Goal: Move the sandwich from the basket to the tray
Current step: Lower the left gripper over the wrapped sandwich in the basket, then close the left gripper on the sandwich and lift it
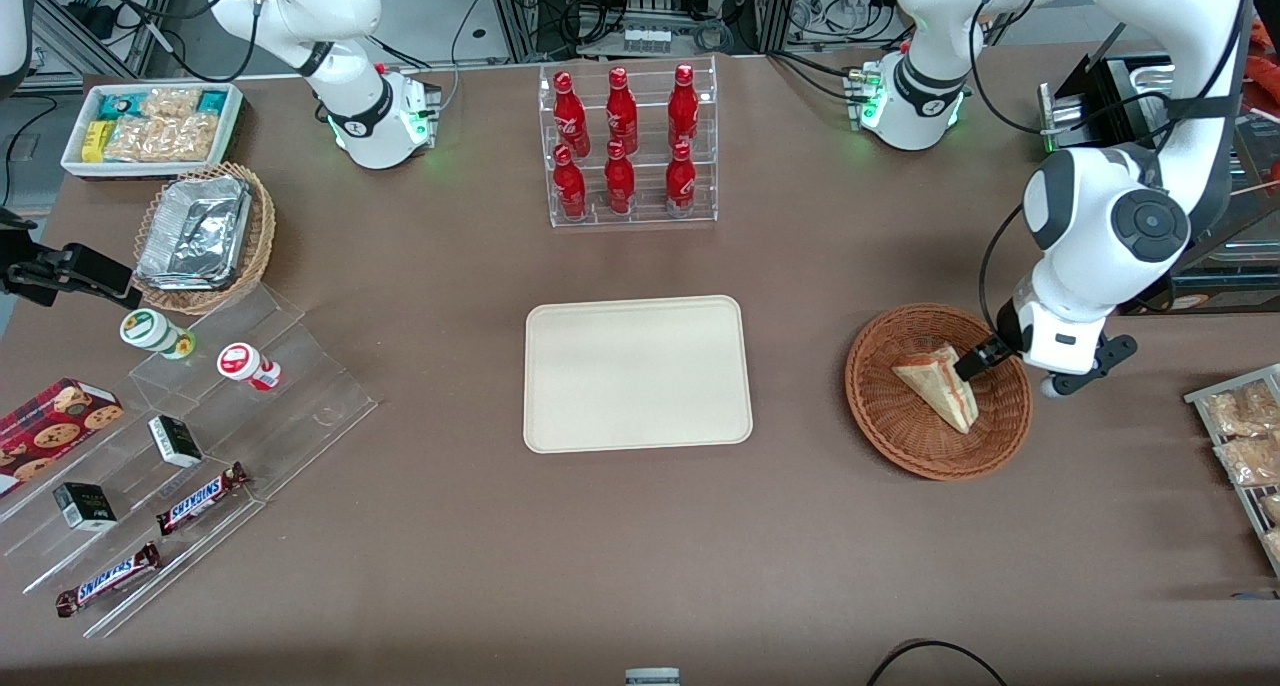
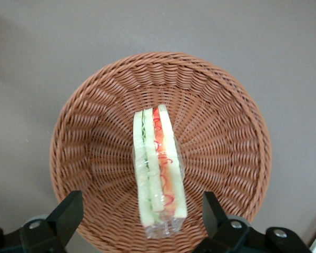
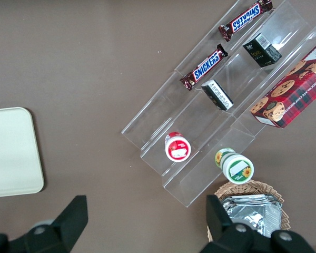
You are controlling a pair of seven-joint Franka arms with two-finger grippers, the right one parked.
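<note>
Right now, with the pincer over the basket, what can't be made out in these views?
- Front view: the pincer is largely hidden by the arm's own wrist; contact with the sandwich can't be judged.
- Left wrist view: the nearest basket rim is covered by the open pincer and cut by the edge.
- Right wrist view: the tray is cut off by the edge.

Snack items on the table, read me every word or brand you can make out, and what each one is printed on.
"SNICKERS": two candy bars on the clear stepped stand.
"CHOCOLATE CHIP COOKIES": red cookie box, partly legible.
Small dark boxes, cup lids, red bottles: print too small.
The gripper hovers over the sandwich; no text.
</note>
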